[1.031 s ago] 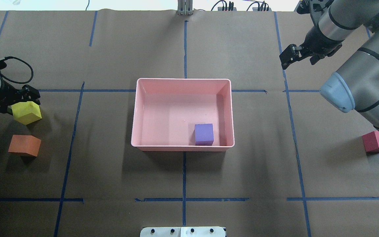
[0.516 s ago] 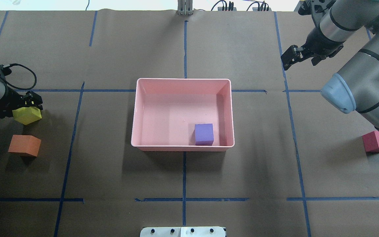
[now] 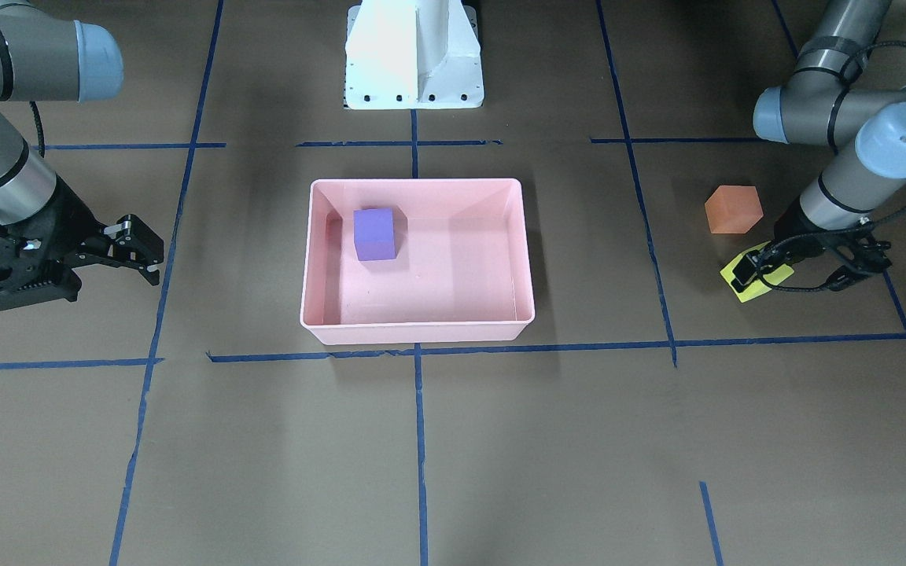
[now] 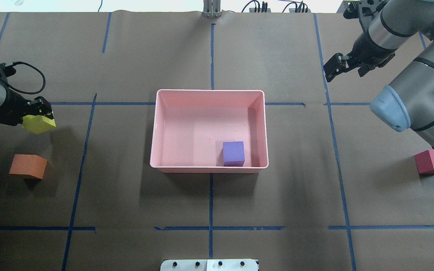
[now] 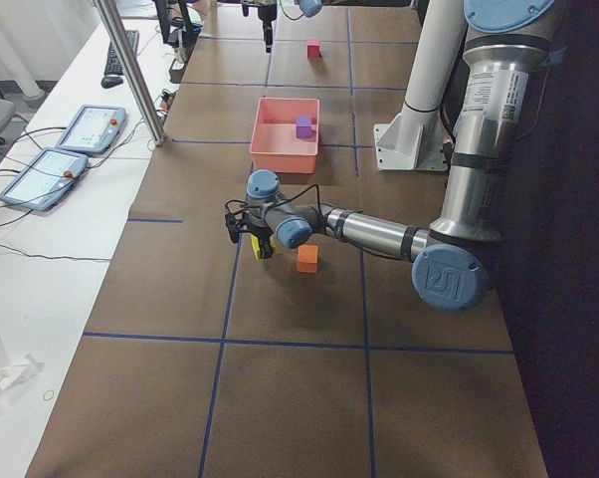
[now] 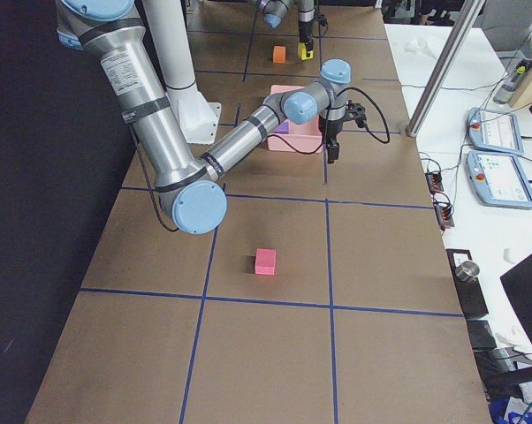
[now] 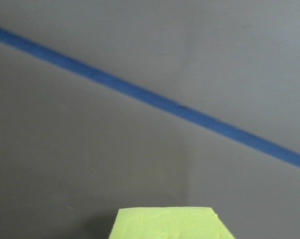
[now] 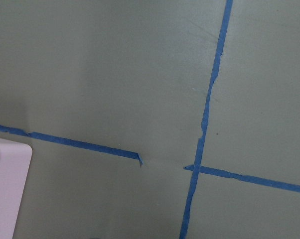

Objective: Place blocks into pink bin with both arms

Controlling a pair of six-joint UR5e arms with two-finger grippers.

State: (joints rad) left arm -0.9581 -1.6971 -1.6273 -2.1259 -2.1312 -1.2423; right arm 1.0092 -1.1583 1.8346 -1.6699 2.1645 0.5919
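yellow block [image 4: 40, 125] was pinched in the left gripper [image 4: 38, 113]. it hung clear of the bench [image 4: 209, 210], judging by its offset shadow, well out to the left of the pink bin [image 4: 209, 90]. the step in hand looked like the carry over to the bin.

to do it well: grip firm but not crushing, since the cube looked like soft foam and prob. squashes. the block seemed skewed in the jaws, so a slow, level traverse w/ no wrist jerk. enough height to clear the left rim. stop over the bin's left half, away from the purple block [image 4: 233, 153], then lower close to the floor before letting go, since the tray is shallow and a drop could bounce out.

right gripper [image 3: 148, 251] was spread open w/ nothing in it, above the bench beyond the bin's far right corner.

the bin held one thing only: the purple block, flat on the floor in the corner nearest the robot on its right side. whether it touched the walls couldn't be told. orange block [image 4: 28, 166] and red-pink block [image 4: 430, 162] lay outside on the bench, at opposite ends.
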